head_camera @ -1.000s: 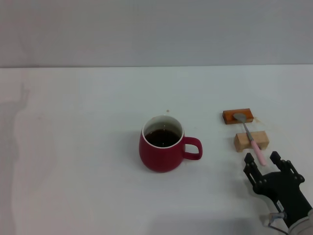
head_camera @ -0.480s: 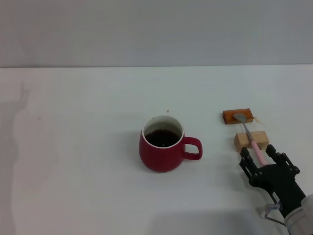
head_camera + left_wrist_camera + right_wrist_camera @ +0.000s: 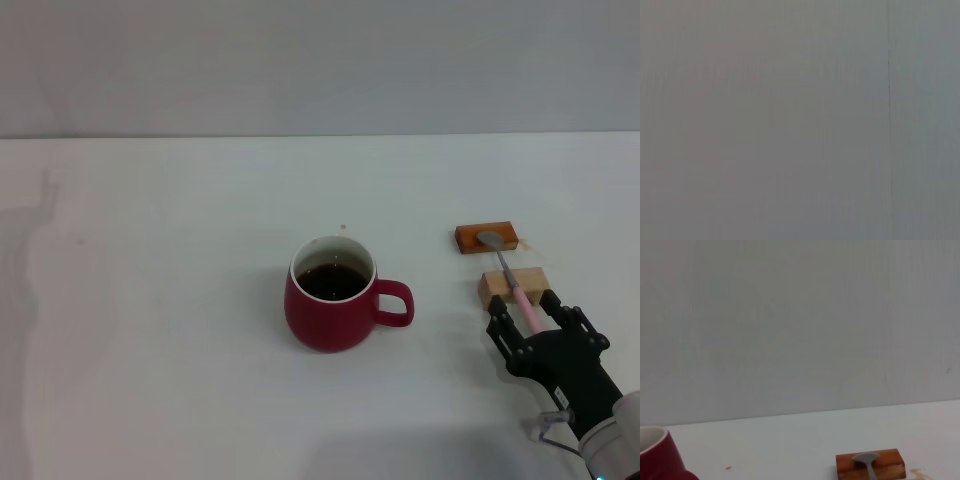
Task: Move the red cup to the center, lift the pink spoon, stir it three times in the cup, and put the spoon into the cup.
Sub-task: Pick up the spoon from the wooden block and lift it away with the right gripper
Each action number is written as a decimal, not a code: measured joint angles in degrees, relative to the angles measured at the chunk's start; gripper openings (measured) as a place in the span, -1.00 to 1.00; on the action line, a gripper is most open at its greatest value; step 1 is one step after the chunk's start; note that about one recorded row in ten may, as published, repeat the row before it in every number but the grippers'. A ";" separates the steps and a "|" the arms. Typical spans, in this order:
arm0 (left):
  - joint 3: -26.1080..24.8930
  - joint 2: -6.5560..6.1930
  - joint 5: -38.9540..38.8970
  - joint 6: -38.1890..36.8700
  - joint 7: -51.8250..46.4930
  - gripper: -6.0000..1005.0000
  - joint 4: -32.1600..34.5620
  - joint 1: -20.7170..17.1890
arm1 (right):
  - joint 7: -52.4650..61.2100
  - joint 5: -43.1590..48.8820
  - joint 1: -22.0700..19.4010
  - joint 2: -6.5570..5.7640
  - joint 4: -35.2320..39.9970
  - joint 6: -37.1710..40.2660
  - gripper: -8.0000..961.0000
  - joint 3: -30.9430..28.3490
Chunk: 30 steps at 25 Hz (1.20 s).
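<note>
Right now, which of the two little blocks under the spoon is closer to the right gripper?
The pale tan block, under the pink spoon's handle, is just ahead of the open right gripper. The orange block lies farther back, under the spoon's bowl.

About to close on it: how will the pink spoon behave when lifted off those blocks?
The pink spoon looks slim, rigid and probably light. Bridging two blocks, it may pivot or slide if gripped off-centre. The right gripper, open, straddles the handle end, so the bowl could droop.

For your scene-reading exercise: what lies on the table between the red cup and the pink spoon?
Nothing: in the head view, only bare white table separates the red cup from the pink spoon, which rests on two small blocks.
</note>
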<state>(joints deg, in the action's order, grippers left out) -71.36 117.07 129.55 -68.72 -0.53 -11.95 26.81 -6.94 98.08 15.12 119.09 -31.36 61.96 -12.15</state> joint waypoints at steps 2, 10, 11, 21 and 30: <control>0.00 0.00 -0.01 0.00 0.00 0.63 0.00 0.00 | 0.00 0.00 -0.14 0.01 0.00 0.00 0.27 -0.07; 0.00 0.00 -0.01 0.00 0.00 0.63 0.00 0.07 | 0.01 0.00 -0.61 0.17 0.27 0.00 0.01 -0.07; 0.00 0.00 0.00 0.00 0.00 0.63 0.00 0.07 | 0.01 0.00 -0.61 0.18 0.30 0.00 -0.05 -0.07; 0.00 0.00 0.00 -0.01 0.00 0.63 -0.15 -0.30 | 0.00 0.00 -0.56 0.26 0.34 0.01 -0.07 -0.16; 0.00 0.09 0.00 -0.34 0.00 0.63 -0.14 -0.40 | 0.00 0.00 -0.49 0.15 0.34 0.33 -0.29 -0.66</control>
<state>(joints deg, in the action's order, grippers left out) -71.36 117.15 129.55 -69.06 -0.52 -12.09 26.40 -6.94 98.08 14.63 119.24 -31.02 62.29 -12.81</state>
